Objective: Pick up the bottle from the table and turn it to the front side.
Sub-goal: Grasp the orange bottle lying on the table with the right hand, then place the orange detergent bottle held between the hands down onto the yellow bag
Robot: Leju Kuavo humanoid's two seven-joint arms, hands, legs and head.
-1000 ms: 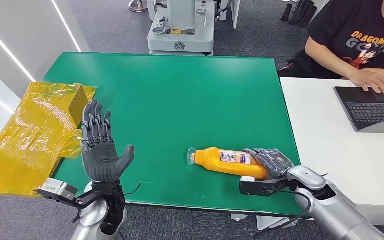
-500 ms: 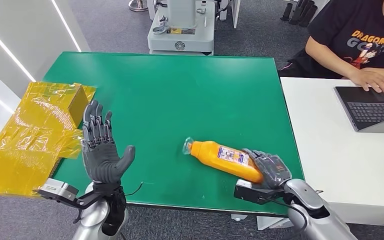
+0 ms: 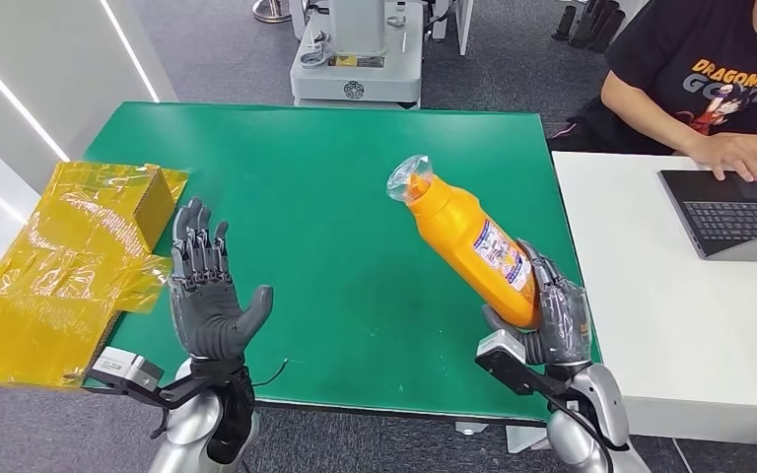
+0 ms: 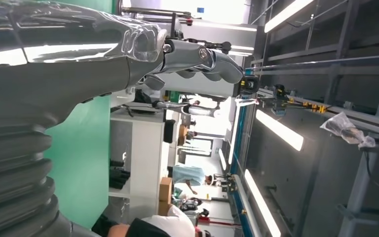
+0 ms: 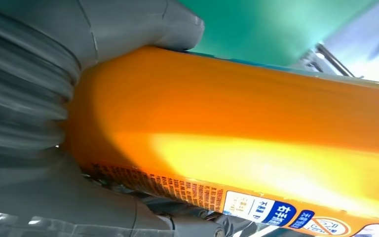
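Right hand (image 3: 552, 315) grips orange bottle (image 3: 473, 244) by its base, raised off green tabletop (image 3: 335, 197), tilted (cap end up, leaning away-left). Left hand (image 3: 207, 296) empty, fingers spread, raised.

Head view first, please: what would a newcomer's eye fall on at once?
The orange bottle, tilted with its plastic-wrapped cap up, gripped at its base by the right hand over the green table's near right edge. Next, the left hand, raised with fingers spread, beside crumpled yellow plastic sheet.
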